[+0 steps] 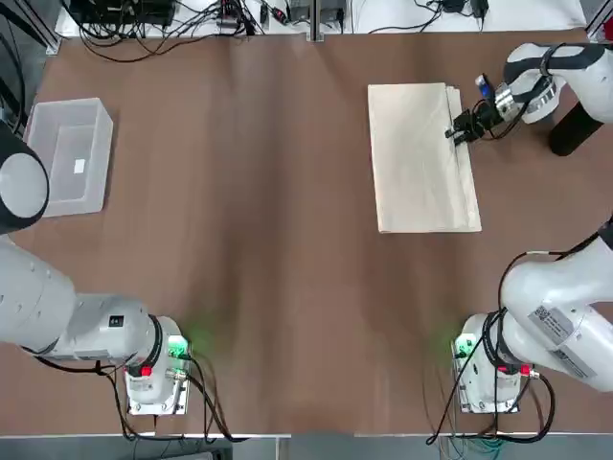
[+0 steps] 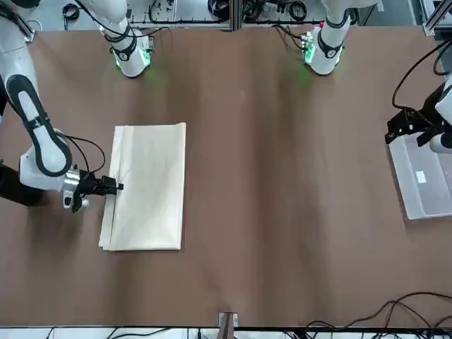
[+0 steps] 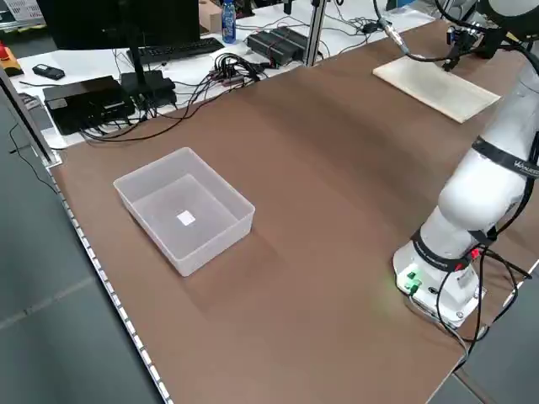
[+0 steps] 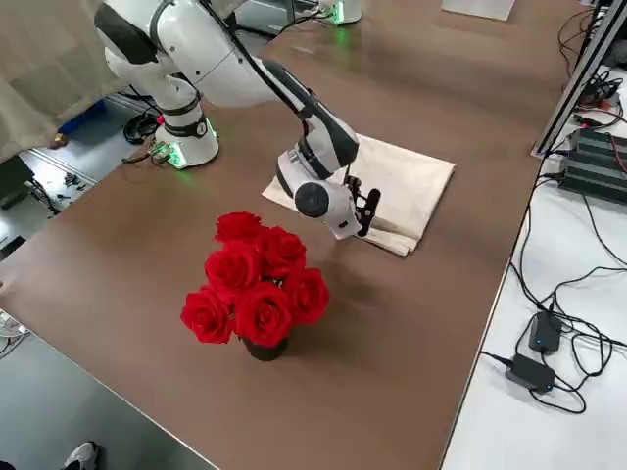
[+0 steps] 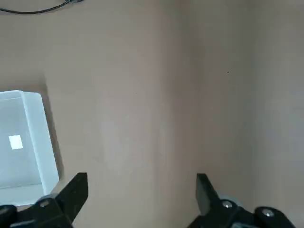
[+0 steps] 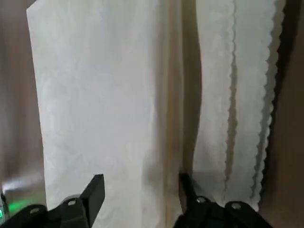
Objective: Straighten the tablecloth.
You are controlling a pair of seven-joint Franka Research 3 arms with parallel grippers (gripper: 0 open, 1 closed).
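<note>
Brown laminate covers the worktop (image 1: 278,240), and on it, in the upper right of the overhead frame, lies your tablecloth (image 1: 417,158): a cream sheet folded into a layered rectangle, its scalloped edges stacked along the right side. Your right gripper (image 1: 459,129) sits at that stacked edge, jaws partly spread over the top fold and not yet pinching anything I can confirm. To do this step well, I would take only the uppermost layer, close firmly, then draw it outward low and level so the lower layers stay put. The left gripper (image 5: 141,190) hangs wide apart at the left edge of the frame, idle above the clear plastic box (image 1: 69,155), well apart from the cloth. A bunch of red roses (image 4: 257,282) stands near the cloth's outer side in the right side view; judge your pull so the fabric and arm clear it.
</note>
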